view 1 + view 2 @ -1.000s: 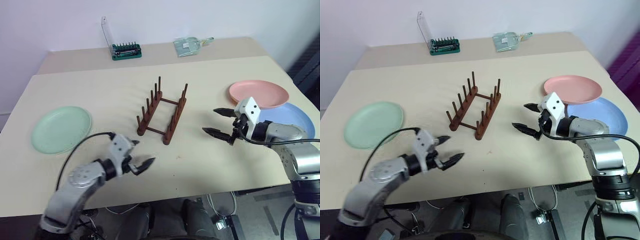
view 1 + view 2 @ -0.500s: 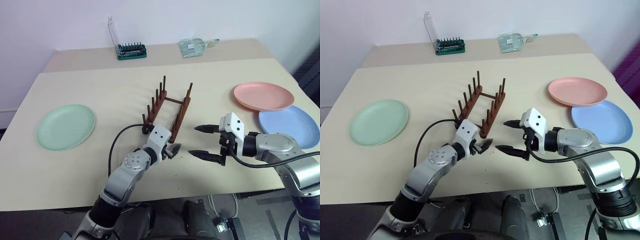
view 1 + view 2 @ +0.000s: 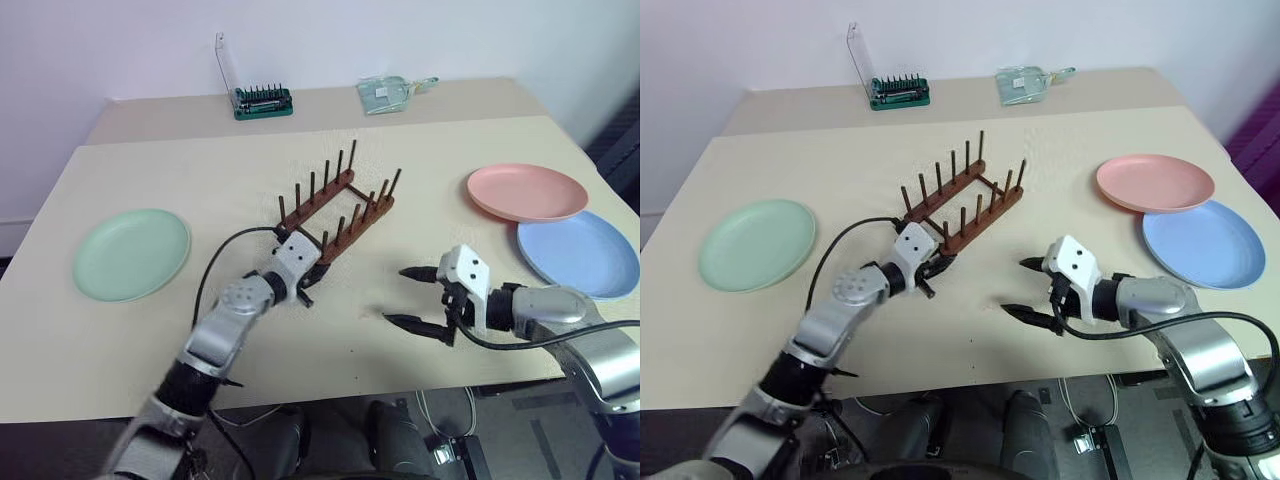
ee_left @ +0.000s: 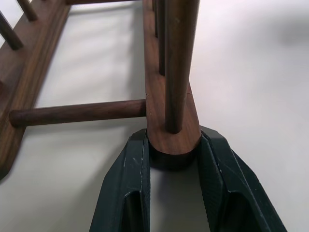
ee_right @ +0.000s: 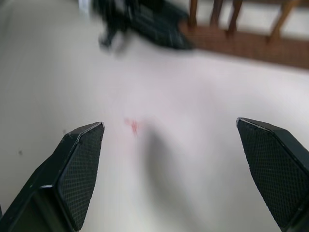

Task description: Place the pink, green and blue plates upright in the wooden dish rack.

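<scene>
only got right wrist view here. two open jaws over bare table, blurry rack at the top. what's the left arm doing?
Observer: The left gripper has its jaws shut on the near end of one rail of the small dark reddish-brown wooden dish rack.
Operator: plates loaded yet?
Observer: No. The round pale green plate lies flat on the beige table, far out on the robot's left.
Operator: pink and blue?
Observer: The round pink plate overlaps the rim of the round blue plate, both flat beyond the right gripper.
</scene>
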Motion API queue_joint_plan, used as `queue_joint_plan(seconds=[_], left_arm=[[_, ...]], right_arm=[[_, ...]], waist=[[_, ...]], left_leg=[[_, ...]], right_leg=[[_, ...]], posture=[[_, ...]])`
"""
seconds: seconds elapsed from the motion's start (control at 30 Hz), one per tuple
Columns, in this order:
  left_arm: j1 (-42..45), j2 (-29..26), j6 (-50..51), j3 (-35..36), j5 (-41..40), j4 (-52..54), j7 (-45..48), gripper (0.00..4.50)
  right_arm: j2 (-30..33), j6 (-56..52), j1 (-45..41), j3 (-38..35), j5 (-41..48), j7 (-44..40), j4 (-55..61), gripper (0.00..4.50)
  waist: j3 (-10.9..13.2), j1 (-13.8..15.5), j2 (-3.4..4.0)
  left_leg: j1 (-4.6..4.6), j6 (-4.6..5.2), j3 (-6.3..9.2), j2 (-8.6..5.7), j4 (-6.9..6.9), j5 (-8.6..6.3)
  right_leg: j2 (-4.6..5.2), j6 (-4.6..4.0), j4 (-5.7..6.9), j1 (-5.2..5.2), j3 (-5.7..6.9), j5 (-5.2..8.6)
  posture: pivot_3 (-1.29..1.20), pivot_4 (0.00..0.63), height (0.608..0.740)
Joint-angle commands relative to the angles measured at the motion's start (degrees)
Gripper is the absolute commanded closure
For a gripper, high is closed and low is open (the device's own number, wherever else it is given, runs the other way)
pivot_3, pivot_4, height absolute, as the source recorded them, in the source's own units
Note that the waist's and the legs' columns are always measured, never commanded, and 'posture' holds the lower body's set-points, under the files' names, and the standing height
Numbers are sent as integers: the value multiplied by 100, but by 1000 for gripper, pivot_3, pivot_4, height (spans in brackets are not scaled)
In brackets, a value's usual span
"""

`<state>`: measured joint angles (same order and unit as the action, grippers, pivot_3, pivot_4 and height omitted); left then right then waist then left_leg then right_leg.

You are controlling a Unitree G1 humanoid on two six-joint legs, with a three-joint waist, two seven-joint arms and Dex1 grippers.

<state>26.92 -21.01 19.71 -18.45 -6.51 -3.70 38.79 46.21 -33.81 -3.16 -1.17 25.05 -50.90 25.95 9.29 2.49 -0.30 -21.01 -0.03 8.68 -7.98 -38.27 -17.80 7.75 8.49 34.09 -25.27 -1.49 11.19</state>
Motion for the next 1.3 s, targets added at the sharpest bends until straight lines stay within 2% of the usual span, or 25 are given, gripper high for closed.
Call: queue_joint_plan(seconds=[0.03, 0.13, 0.23, 0.43, 0.6, 0.8, 0.83, 0.87, 0.93, 1.07, 1.13, 1.2, 1.3], left_arm=[[551, -53, -881, -77, -234, -584, 1271, 3748], [1357, 47, -1574, -156, -287, -1819, 2480, 3748], [1937, 216, -2060, -186, -205, -2892, 3167, 3748], [2427, 420, -2934, -134, 271, -4252, 3214, 3748], [2461, 444, -3196, 5, 404, -4617, 3020, 3748], [2243, 340, -2946, 136, 525, -4445, 2754, 781], [2139, 232, -2737, 205, 438, -4233, 2832, 275], [2049, 154, -2564, 254, 372, -4039, 2892, 256], [1758, -124, -2255, 355, 354, -3541, 2878, 533], [1138, -459, -1285, 470, -20, -2132, 3101, 2440], [737, -512, -620, 303, -211, -1005, 3155, 3383], [456, -421, -234, 110, -135, -195, 2928, 4426], [224, -164, -60, -218, 153, 373, 2505, 4472]], right_arm=[[-57, 85, 179, -331, 58, 230, 496, 0], [-212, 9, 549, -510, 55, 596, 861, 0], [-336, -68, 828, -616, 40, 872, 1143, 0], [-436, -167, 1117, -775, 105, 1199, 1482, 0], [-420, -178, 1168, -825, 87, 1275, 1509, 0], [-347, -185, 1017, -880, 44, 1287, 1288, 0], [-273, -214, 1013, -921, -56, 1323, 1196, 255], [-218, -231, 1019, -958, -129, 1347, 1132, 533], [-67, -288, 1039, -1034, -274, 1363, 885, 1286], [53, -331, 1039, -1125, -369, 1345, 588, 3339], [167, -336, 1011, -1063, -506, 1302, 382, 4321], [243, -317, 932, -930, -713, 1349, 195, 4500], [285, -130, 723, -619, -1170, 1539, -88, 4500]], waist=[[0, -15, 1], [1, 4, -2], [2, -16, -4], [5, -38, -8], [6, -27, -10], [6, -30, -10], [6, -32, -10], [5, -43, -9], [5, -64, -8], [4, -74, -7], [3, -78, -6], [3, -28, -6], [3, -9, -6]], left_leg=[[0, 2, -1, 0, 1, -1], [-5, 4, -1, 0, 1, -2], [-13, 2, 2, 0, -3, -1], [-11, 6, -3, 1, 0, -3], [-12, 6, -3, 0, -7, -2], [-12, 6, -2, 0, -7, -2], [-12, 7, -2, 0, -7, -2], [-12, 7, -2, 0, -7, -2], [-9, 7, -3, 1, -6, -2], [-5, 6, -3, 3, -2, -2], [-6, 7, -3, 3, -3, -2], [-7, 9, -3, 0, -5, -4], [-8, 8, -1, -1, -11, -3]], right_leg=[[0, 0, -1, 0, -1, 0], [0, 0, -2, -6, 0, 0], [0, 0, -2, -8, 7, -1], [0, 1, -3, -11, 4, 0], [0, 5, -2, -8, 4, -3], [-1, 6, 0, -9, 4, -3], [-1, 6, 0, -9, 4, -3], [-1, 6, 0, -9, 4, -3], [-2, 6, 1, -10, 4, -3], [-2, 6, 4, -10, 4, -3], [-1, 6, 4, -9, 3, -3], [1, 6, 4, -8, 2, -3], [0, 6, 4, -1, 2, -3]], posture=[[0, 150, 740], [0, 150, 740], [0, 150, 740], [0, 150, 740], [0, 150, 740], [0, 150, 740], [0, 150, 740], [0, 150, 740], [0, 150, 740], [0, 150, 740], [0, 150, 740], [0, 150, 740], [0, 150, 740]])
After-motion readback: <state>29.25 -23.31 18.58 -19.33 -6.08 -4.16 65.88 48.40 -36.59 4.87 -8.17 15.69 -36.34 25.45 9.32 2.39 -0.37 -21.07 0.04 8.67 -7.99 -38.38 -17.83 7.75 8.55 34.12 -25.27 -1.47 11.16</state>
